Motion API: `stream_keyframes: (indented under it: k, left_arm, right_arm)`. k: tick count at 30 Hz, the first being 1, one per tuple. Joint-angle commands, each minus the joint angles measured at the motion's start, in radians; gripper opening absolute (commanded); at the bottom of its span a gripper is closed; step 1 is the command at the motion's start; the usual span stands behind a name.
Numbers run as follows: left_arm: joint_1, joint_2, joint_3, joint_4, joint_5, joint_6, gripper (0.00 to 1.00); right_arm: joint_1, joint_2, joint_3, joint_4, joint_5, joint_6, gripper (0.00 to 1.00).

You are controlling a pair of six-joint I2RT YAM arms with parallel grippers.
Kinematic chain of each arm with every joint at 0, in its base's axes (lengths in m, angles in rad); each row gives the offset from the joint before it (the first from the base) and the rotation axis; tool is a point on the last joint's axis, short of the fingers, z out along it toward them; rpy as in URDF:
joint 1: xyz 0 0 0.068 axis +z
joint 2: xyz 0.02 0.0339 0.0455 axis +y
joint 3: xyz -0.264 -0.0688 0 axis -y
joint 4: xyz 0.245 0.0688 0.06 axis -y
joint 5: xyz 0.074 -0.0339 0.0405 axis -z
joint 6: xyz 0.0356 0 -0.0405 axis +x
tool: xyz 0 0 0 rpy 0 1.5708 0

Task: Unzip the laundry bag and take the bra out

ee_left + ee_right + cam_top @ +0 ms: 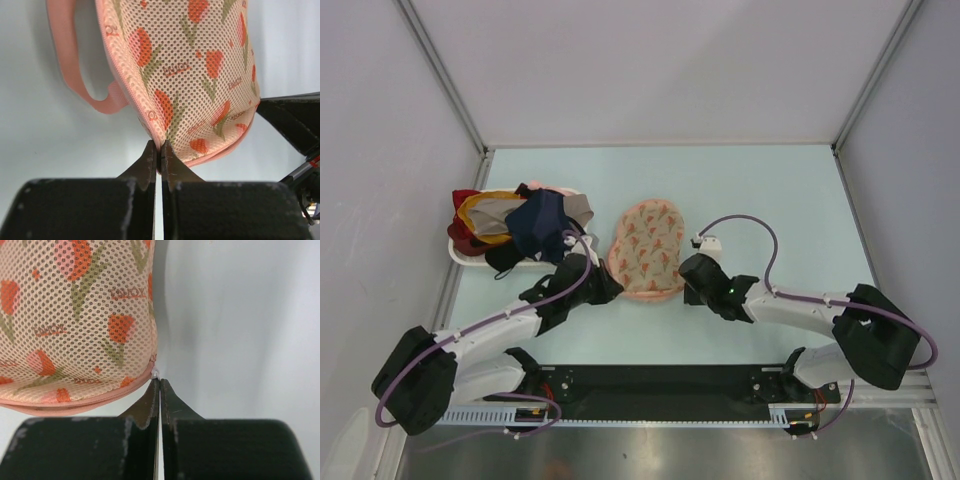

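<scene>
Nearest the arms, the left gripper (158, 152) pinches the laundry bag's (195, 75) pink rim. The right gripper (159, 386), pressed together, touches its zip edge (80, 402), hold unclear. The bag lies at the middle of the table (770, 200) and looks soft, light and floppy, best taken by its rim. Beyond-left sits a clothes heap (520, 222).

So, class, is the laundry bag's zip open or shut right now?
Open, where it shows: in the right wrist view the zip of the laundry bag lies open, its two edges apart. Elsewhere around the bag: cannot tell.
</scene>
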Motion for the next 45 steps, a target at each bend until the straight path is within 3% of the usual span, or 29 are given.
stream_keyframes:
  k: [1,9,18,20,21,22,24,25,26,30,38,45]
  left_arm:
    - [-0.054,-0.027,-0.031,-0.03,-0.06,-0.031,0.0]
    - [-0.229,-0.044,-0.06,-0.03,-0.129,-0.136,0.0]
    - [-0.287,-0.093,-0.068,-0.068,-0.181,-0.165,0.01]
    - [-0.287,-0.116,-0.045,-0.102,-0.211,-0.148,0.21]
    - [-0.287,-0.137,-0.036,-0.134,-0.218,-0.131,0.45]
    - [-0.286,-0.153,-0.026,-0.152,-0.227,-0.123,0.6]
    - [-0.287,-0.176,0.013,-0.222,-0.271,-0.099,0.82]
    - [-0.287,-0.197,0.032,-0.25,-0.29,-0.09,0.93]
    - [-0.286,-0.205,0.049,-0.279,-0.308,-0.077,0.98]
    - [-0.257,-0.234,0.153,-0.393,-0.354,0.01,1.0]
    - [-0.004,-0.318,0.222,-0.444,-0.189,0.131,1.0]
    - [0.118,-0.315,0.339,-0.596,-0.127,0.274,1.0]
  right_arm:
    - [-0.035,-0.055,-0.022,-0.125,0.105,-0.033,0.0]
    - [-0.035,-0.104,-0.054,-0.161,0.082,0.01,0.0]
    - [-0.017,-0.163,-0.083,-0.196,0.065,0.071,0.0]
    - [-0.014,-0.176,-0.074,-0.216,0.066,0.081,0.0]
    - [-0.012,-0.177,-0.071,-0.225,0.068,0.082,0.11]
    - [-0.009,-0.186,-0.06,-0.236,0.071,0.085,0.18]
    - [-0.005,-0.197,-0.047,-0.274,0.078,0.087,0.34]
    - [-0.002,-0.212,-0.037,-0.288,0.086,0.09,0.47]
    - [0.003,-0.219,-0.019,-0.303,0.092,0.09,0.52]
    - [0.017,-0.275,0.041,-0.396,0.129,0.085,0.66]
    - [0.083,-0.312,0.153,-0.354,0.131,-0.034,0.68]
    - [0.225,-0.19,0.265,-0.182,0.065,-0.165,0.65]
